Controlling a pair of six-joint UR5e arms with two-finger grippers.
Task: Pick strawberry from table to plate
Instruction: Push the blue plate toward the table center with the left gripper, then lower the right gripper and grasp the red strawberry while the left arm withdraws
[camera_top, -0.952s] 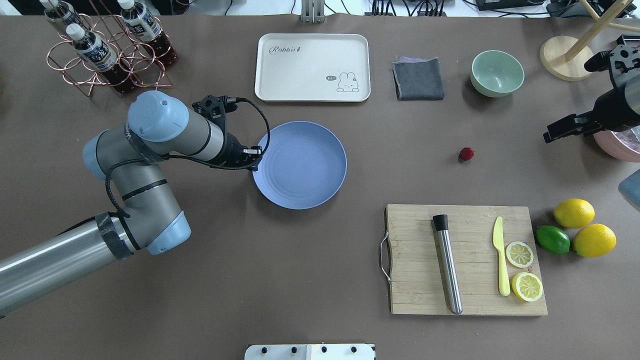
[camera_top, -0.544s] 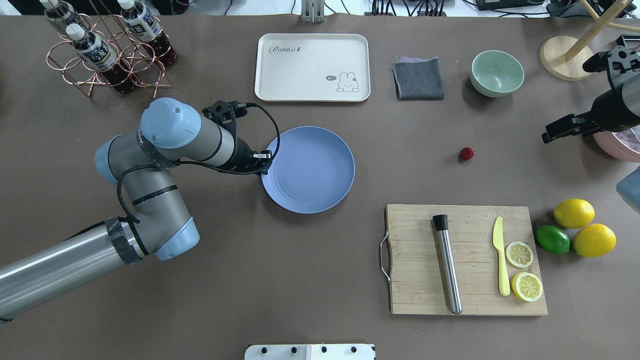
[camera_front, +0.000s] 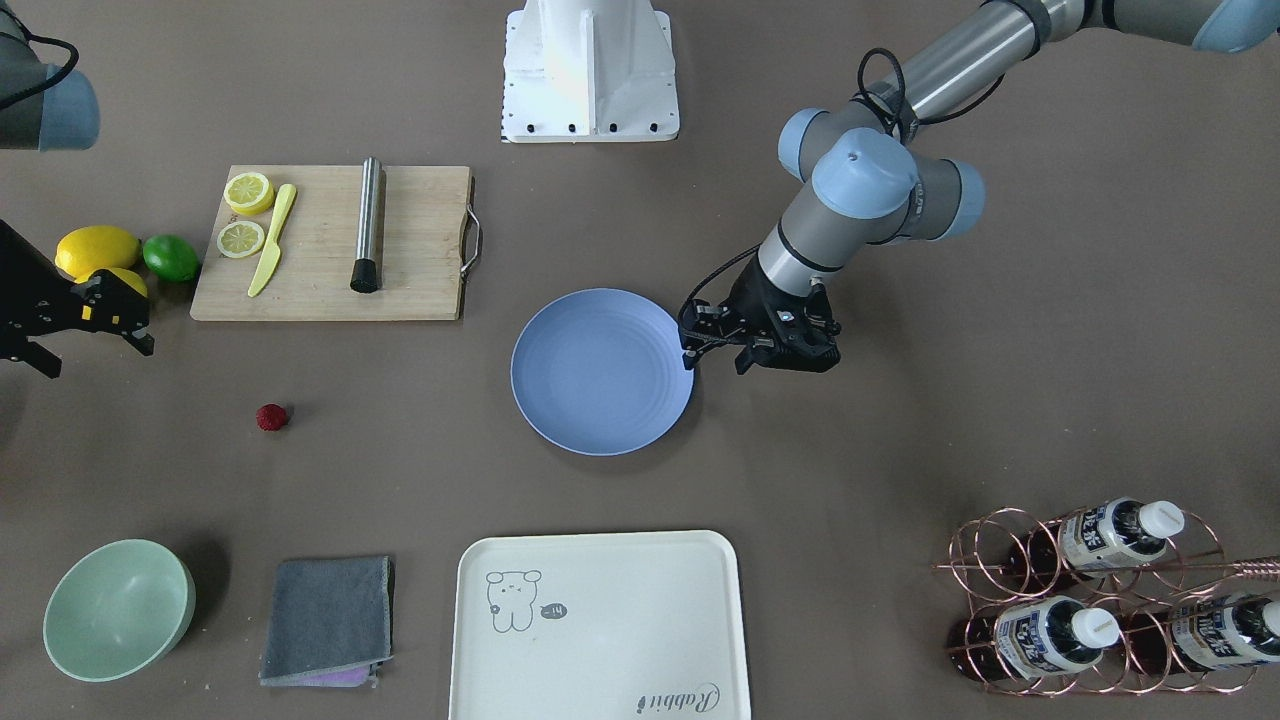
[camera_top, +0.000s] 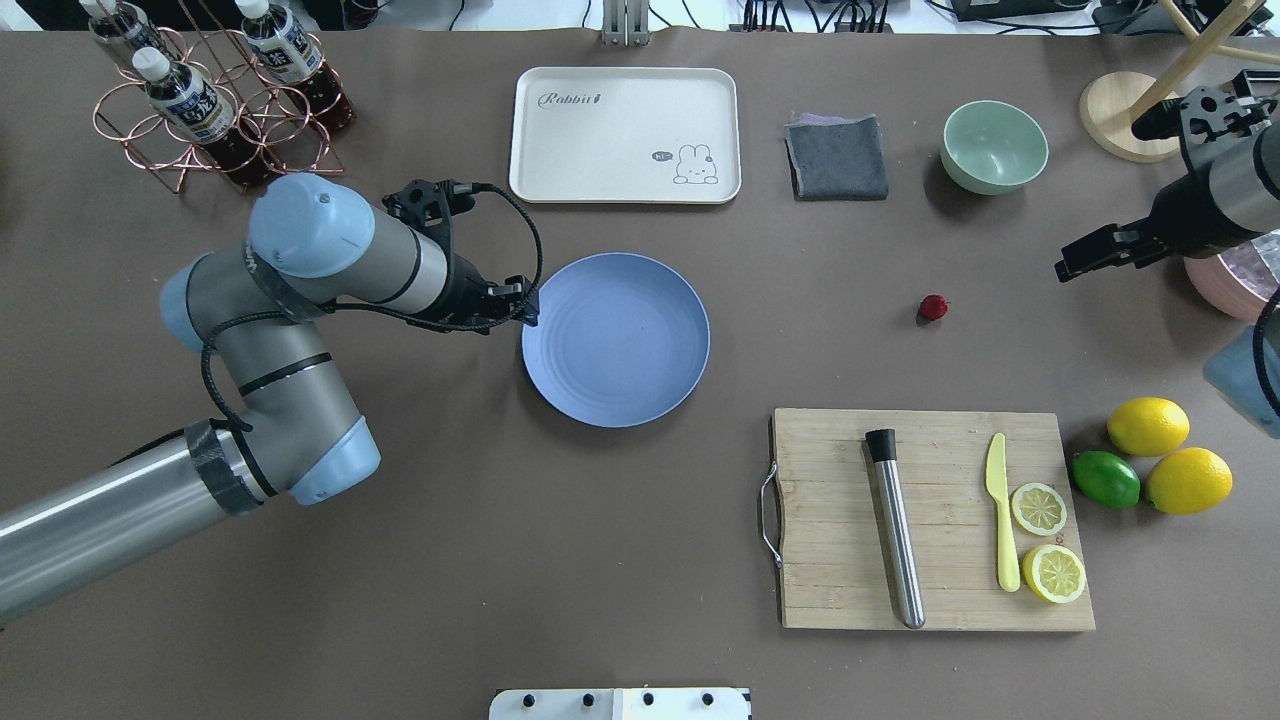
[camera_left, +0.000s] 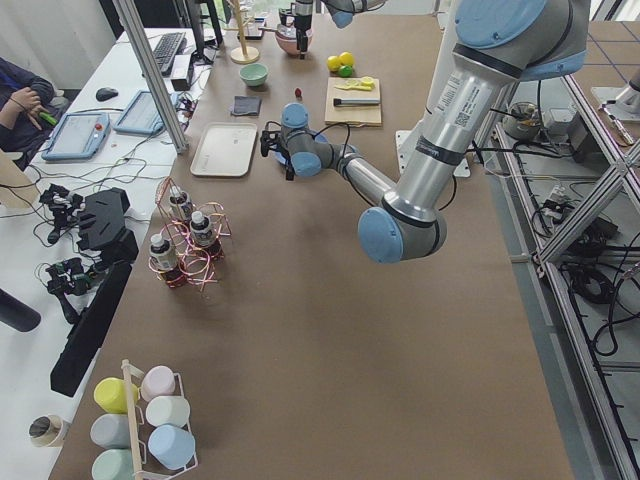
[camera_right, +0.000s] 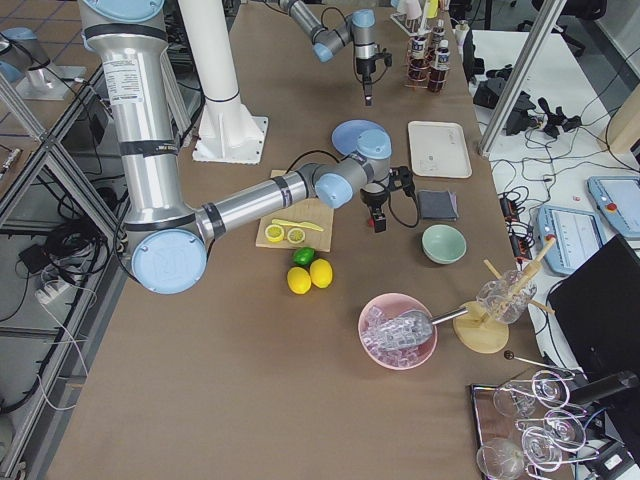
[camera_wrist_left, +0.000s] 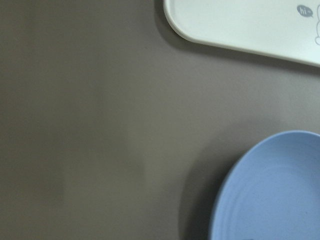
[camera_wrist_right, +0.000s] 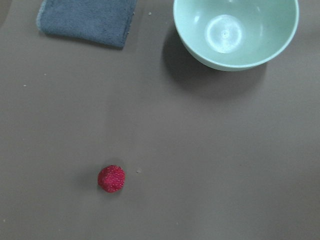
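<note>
The strawberry (camera_top: 932, 308) (camera_front: 271, 417) (camera_wrist_right: 111, 178), small and dark red, lies alone on the brown table (camera_top: 820, 330), right of the blue plate (camera_top: 615, 340) (camera_front: 602, 372) (camera_wrist_left: 272, 195). The plate holds nothing. My left gripper (camera_top: 527, 305) (camera_front: 715, 362) hovers just off the plate's left rim, its fingers apart and holding nothing. My right gripper (camera_top: 1075, 265) (camera_front: 95, 355) hangs open to the right of the strawberry, well apart from it. Neither wrist view shows its own fingers.
A cream tray (camera_top: 625, 135), a grey cloth (camera_top: 837, 158) and a green bowl (camera_top: 994, 146) line the far side. The cutting board (camera_top: 930, 520) with muddler, knife and lemon slices sits near right, whole lemons and a lime (camera_top: 1105, 478) beside it. A bottle rack (camera_top: 210, 95) stands far left.
The plate slid a little right with my left gripper at its rim, then stopped. The left gripper has since drawn back left off the rim. The right gripper has moved left toward the strawberry.
</note>
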